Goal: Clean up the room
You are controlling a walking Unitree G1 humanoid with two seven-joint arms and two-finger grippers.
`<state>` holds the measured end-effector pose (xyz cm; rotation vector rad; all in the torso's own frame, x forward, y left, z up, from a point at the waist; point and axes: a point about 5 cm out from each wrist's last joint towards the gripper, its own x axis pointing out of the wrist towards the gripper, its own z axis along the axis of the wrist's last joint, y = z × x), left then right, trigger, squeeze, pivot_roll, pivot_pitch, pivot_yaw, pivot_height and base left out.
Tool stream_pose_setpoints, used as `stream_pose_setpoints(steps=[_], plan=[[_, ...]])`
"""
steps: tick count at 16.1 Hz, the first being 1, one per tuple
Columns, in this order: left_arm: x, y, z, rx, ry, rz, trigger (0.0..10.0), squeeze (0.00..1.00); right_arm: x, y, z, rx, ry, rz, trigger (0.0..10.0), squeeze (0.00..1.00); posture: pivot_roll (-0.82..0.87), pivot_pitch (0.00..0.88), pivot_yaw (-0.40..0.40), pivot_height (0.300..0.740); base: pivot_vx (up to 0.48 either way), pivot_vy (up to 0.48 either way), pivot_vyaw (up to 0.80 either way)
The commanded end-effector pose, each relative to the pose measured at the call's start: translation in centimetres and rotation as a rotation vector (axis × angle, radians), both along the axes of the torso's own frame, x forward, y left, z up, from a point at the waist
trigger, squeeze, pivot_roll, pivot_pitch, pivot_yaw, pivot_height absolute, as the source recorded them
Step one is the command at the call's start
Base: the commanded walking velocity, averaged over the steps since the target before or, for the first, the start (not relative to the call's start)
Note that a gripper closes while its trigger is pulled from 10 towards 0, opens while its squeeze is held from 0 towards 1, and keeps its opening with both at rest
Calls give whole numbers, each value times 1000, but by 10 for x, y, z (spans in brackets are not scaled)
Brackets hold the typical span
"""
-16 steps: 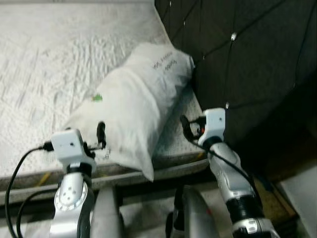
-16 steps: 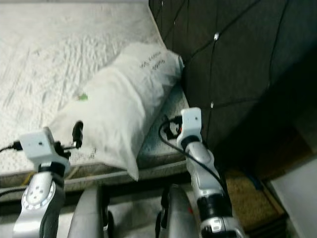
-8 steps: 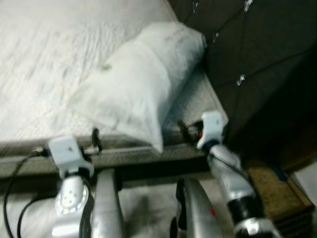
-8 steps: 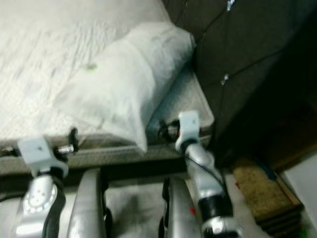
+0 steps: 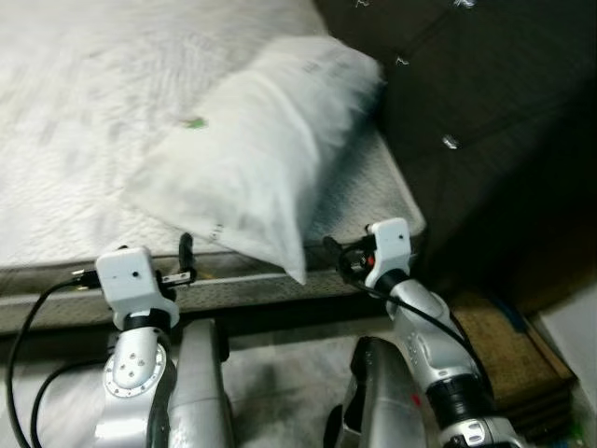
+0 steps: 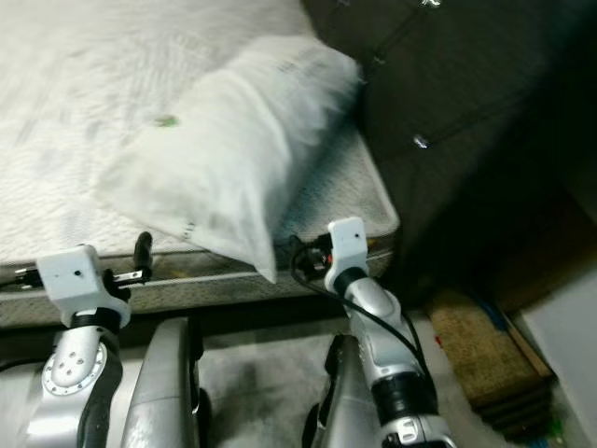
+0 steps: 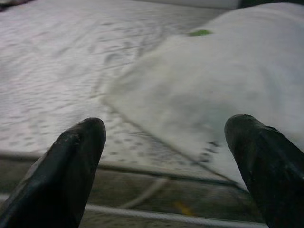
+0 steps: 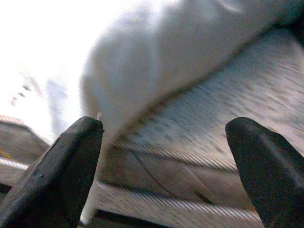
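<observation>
So I'm parked at the side of the bed looking down at the white pillow [image 5: 266, 154], which lies slantwise on the mattress [image 5: 75, 112]: its long axis runs from the near edge of the bed up and to the right, and the far end sits against the dark tufted headboard [image 5: 485, 103]. The low corner pokes out toward me and lands between my two arms.

Left gripper [image 5: 186, 261] hangs at the mattress edge with its fingers spread wide and nothing in them, and in the left wrist view the pillow sits just ahead, off to one side. Right gripper [image 5: 341, 261] is also wide and empty, right beside that low corner. I'd say the right one is a touch closer, though both look near enough to reach it.

My guess is the corner is the easy grab.
</observation>
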<state>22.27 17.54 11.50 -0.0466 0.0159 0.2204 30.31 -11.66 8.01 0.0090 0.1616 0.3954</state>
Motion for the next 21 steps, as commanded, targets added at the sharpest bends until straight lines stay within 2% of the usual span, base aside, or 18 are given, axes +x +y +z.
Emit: stream_pose_setpoints(steps=[1,4,8,18,21], plan=[[-1,0,2,-4,-9,-1,10000,0,1,2,5,3,-23,14,10000,0,35,114,-85,553,0,0,0],[0,-1,2,-15,-7,-11,10000,0,2,1,2,6,-4,10,10000,0,35,113,-84,553,0,0,0],[3,-1,2,-12,-4,-19,10000,0,5,4,4,-2,-8,28,10000,0,32,134,-85,553,277,0,0],[4,-2,1,-16,2,-24,10000,0,6,9,6,-4,-31,54,10000,0,31,121,-81,553,311,0,0],[4,-2,2,-15,-4,-17,10000,0,6,9,6,-1,-29,60,10000,0,34,121,-82,553,84,0,0]])
